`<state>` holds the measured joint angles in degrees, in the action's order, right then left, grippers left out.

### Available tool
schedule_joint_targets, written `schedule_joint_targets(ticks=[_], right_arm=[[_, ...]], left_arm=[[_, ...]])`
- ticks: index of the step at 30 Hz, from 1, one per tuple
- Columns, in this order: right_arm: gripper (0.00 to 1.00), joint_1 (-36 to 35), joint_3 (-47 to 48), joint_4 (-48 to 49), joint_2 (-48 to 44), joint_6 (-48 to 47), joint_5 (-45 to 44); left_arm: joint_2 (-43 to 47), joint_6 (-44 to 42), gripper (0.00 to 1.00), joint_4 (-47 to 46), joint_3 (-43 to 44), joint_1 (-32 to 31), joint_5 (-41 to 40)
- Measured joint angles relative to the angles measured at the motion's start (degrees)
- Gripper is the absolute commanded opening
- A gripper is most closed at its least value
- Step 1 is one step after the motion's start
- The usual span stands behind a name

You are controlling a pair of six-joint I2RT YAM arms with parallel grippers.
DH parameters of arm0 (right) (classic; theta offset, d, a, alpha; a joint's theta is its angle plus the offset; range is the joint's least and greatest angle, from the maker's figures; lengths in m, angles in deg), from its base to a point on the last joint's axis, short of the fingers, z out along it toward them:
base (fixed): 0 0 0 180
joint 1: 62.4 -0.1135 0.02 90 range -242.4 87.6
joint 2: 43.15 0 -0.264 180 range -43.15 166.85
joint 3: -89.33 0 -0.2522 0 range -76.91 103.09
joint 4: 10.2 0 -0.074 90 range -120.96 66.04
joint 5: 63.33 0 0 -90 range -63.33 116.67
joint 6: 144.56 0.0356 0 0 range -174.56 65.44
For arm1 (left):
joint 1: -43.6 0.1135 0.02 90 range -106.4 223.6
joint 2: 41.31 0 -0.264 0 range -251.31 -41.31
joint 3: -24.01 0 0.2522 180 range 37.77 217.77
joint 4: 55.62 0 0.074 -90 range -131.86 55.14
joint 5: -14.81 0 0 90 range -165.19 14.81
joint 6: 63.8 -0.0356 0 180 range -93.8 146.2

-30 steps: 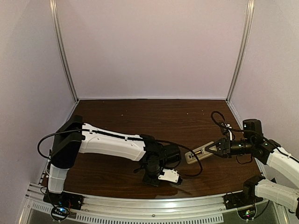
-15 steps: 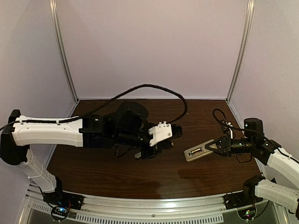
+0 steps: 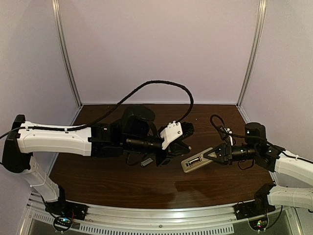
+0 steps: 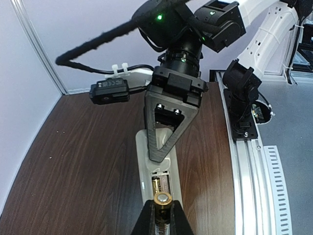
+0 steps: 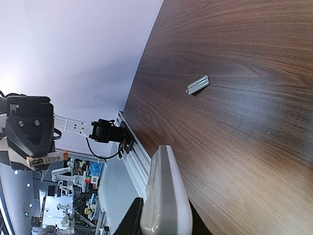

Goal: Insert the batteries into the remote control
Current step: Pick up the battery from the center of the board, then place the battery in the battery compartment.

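My right gripper point(image 3: 211, 155) is shut on one end of the white remote control point(image 3: 194, 163) and holds it above the table, open compartment facing up. In the left wrist view one gold battery point(image 4: 157, 185) lies inside the remote control's point(image 4: 142, 166) open bay. My left gripper point(image 4: 163, 218) is shut on a second gold battery point(image 4: 163, 205), whose silvery end points at that bay from just short of it. In the right wrist view the remote control point(image 5: 165, 196) shows edge-on between my right gripper's fingers point(image 5: 133, 218), and the held battery point(image 5: 46, 160) appears far left.
A small grey battery cover point(image 3: 146, 162) lies on the brown table under the left arm, also visible in the right wrist view as the cover point(image 5: 198, 84). A black cable point(image 3: 146, 88) arcs above the left arm. Pale walls close in the back and sides.
The left arm swung up from the table's near edge to the middle and closed in on the remote with the battery. The right gripper carried the remote a little leftward.
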<state>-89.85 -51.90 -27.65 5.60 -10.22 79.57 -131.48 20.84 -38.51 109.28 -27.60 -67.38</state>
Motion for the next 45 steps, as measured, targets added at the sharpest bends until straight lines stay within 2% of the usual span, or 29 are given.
schedule_joint_targets(ticks=[17, 30, 45], right_arm=[[0.0, -6.32, 0.0, 14.91, 5.07, 8.07, -1.97], [0.0, -6.36, 0.0, 18.51, 5.22, 10.71, -2.19], [0.0, -6.93, 0.0, 16.92, 5.27, 9.81, -2.56]], left_arm=[[-7.3, 3.87, 0.0, -3.1, 2.03, 0.0, 1.38], [-7.98, 3.96, 0.0, -3.3, 2.03, 0.0, 0.13], [-7.98, 3.3, 0.0, -3.06, 2.05, -0.04, -2.97]])
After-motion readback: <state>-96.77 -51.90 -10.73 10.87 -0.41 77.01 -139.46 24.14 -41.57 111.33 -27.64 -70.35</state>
